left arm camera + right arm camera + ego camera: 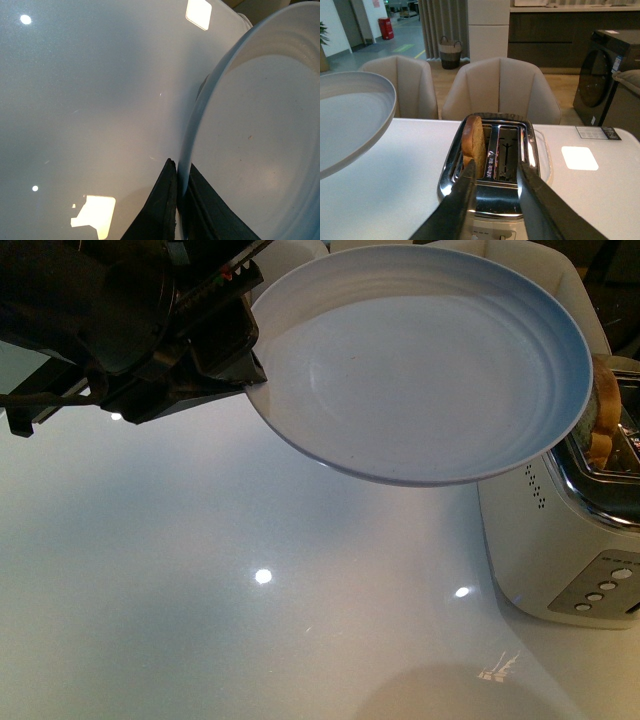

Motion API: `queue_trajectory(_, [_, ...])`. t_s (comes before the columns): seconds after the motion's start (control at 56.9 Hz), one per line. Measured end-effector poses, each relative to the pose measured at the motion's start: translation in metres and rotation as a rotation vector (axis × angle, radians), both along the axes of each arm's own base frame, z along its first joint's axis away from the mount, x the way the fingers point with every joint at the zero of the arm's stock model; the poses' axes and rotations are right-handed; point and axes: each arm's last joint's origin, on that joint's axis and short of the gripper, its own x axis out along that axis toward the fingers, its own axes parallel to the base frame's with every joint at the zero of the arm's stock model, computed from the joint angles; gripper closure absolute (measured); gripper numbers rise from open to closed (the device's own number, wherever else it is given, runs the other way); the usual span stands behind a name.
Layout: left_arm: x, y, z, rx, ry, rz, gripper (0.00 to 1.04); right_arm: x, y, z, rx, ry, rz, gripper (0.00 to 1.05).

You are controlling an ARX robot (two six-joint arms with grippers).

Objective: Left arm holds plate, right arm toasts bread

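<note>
The left arm (110,320) reached in from the upper left of the front view, and its left fingers (160,207) were closed tight on the rim of the plate (420,370), one finger on the underside and one on the upper face. The plate was held off the counter (200,590), tilted so that its pale, ringed inside faced the front camera. Nothing lay on it. Its far edge hung just beside the toaster (560,540) and partly covered that toaster's top corner in the front view.

The toaster stood on the counter at the right, white-bodied with a shiny metal top and a row of round buttons on its side. The bread (474,142) stood upright in one of its two slots, the one nearer the plate, with its rounded brown top sticking out above the metal.

The right fingers (460,200) hung over the toaster, partly open and holding nothing. One fingertip overlapped the lower part of the bread in the right wrist view; I could not tell whether it touched. Two pale chairs (500,90) stood behind the counter.
</note>
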Motion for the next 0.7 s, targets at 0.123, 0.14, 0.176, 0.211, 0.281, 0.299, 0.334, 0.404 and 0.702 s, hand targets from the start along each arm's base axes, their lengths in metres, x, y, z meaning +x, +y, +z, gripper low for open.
queue_trajectory(0.123, [0.000,0.000,0.000,0.000,0.000,0.000,1.02,0.000,0.000,0.000,0.000,0.000,0.000,0.55])
queue_trajectory(0.14, [0.000,0.000,0.000,0.000,0.000,0.000,1.02,0.000,0.000,0.000,0.000,0.000,0.000,0.50])
queue_trajectory(0.176, [0.000,0.000,0.000,0.000,0.000,0.000,1.02,0.000,0.000,0.000,0.000,0.000,0.000,0.43])
queue_trajectory(0.211, [0.000,0.000,0.000,0.000,0.000,0.000,1.02,0.000,0.000,0.000,0.000,0.000,0.000,0.34])
queue_trajectory(0.281, [0.002,0.000,0.001,0.056,-0.067,0.025,1.02,0.000,0.000,0.000,0.000,0.000,0.000,0.22])
queue_trajectory(0.299, [0.002,0.000,0.001,0.065,-0.076,0.029,1.02,0.000,0.000,0.000,0.000,0.000,0.000,0.20])
queue_trajectory(0.334, [0.002,0.000,0.002,0.082,-0.094,0.039,1.02,0.000,0.000,0.000,0.000,0.000,0.000,0.15])
queue_trajectory(0.404, [0.002,0.001,0.003,0.095,-0.108,0.032,1.02,0.000,0.000,0.000,0.003,0.000,0.000,0.07])
queue_trajectory(0.702, [0.018,0.041,0.008,0.037,-0.110,0.046,1.02,0.000,0.000,0.000,0.003,0.000,0.000,0.09])
